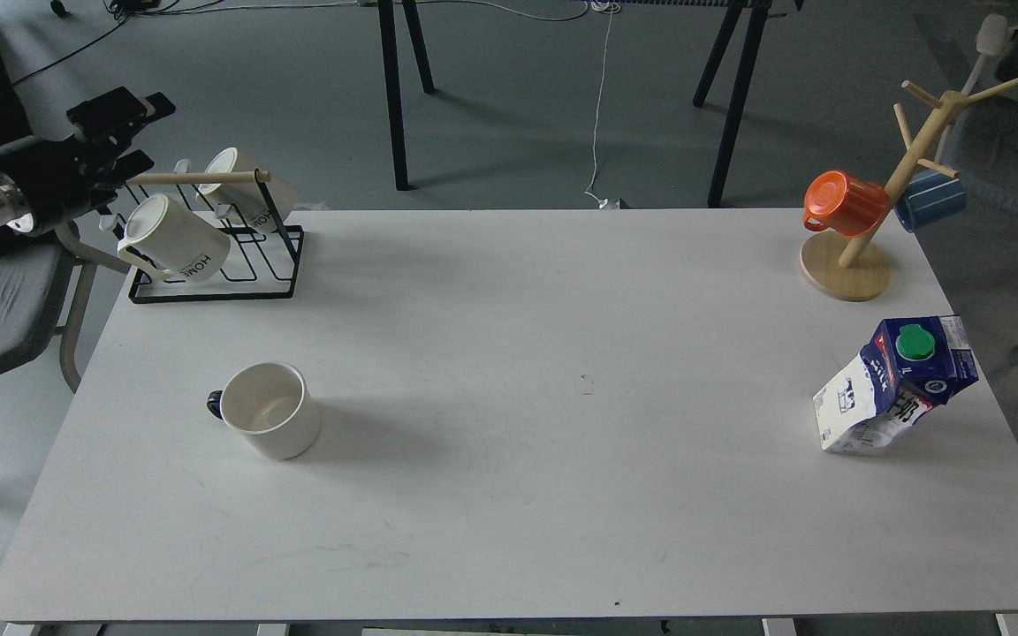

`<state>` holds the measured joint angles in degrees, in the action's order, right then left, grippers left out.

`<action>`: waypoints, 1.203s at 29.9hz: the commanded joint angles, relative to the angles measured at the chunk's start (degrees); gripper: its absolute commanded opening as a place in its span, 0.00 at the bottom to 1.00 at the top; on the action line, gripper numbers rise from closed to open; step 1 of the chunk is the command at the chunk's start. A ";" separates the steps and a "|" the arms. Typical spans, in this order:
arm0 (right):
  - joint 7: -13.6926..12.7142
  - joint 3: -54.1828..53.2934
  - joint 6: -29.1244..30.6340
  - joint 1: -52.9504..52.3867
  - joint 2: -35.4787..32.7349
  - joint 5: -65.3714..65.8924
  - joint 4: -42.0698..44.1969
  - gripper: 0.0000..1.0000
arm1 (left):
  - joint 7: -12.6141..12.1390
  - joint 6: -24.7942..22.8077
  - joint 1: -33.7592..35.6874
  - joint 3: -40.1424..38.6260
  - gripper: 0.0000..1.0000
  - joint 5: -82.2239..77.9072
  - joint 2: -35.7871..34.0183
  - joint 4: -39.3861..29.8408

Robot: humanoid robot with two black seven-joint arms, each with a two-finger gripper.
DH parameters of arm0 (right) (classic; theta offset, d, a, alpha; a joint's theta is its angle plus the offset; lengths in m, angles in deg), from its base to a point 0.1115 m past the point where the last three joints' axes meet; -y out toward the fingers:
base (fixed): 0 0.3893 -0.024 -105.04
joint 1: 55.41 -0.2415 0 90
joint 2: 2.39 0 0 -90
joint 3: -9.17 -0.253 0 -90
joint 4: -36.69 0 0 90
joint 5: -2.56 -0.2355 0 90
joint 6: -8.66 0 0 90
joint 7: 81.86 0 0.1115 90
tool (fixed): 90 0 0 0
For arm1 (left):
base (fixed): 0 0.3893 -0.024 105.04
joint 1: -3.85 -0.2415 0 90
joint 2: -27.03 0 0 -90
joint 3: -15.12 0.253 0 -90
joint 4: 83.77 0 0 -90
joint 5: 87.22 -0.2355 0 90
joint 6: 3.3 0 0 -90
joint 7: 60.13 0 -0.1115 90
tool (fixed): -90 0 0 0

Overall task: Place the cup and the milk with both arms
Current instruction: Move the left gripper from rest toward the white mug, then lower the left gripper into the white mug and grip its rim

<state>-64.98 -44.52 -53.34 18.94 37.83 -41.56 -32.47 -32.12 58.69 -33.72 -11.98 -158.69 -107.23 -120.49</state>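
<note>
Head view shows me the cup point(270, 411) standing upright near the left edge of the white table point(509, 495), about halfway between the far and near edges. Its small black handle points to the left, and I can see its off-white inside. It has no writing on it.

The milk point(893, 384) is by the right edge of the table. It stands upright, with its dark blue top and round green cap facing up. The white lower part has blue print, but it is too small for me to read.

My left gripper point(125, 132) is up in the air past the far left corner of the table, off the table's side. Its two black fingers sit apart, and it holds nothing. The cup is well apart from it, nearer to me. My right gripper is out of sight.

Just beside the left gripper, at the far left corner, a black wire rack point(226, 265) holds two cream mugs point(178, 238). One says "HOME". At the far right corner a wooden mug tree point(871, 238) holds an orange mug point(843, 203) and a blue mug point(931, 199).
</note>
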 commanded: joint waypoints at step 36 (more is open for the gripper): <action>0.00 0.34 0.00 1.32 0.20 -0.01 -0.09 0.98 | -0.01 1.20 -11.91 9.88 0.97 -41.29 -1.18 -16.37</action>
<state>-64.98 -44.18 -53.34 20.04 37.96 -41.56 -32.61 -32.14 58.95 -45.46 -2.20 -199.99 -108.74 -137.88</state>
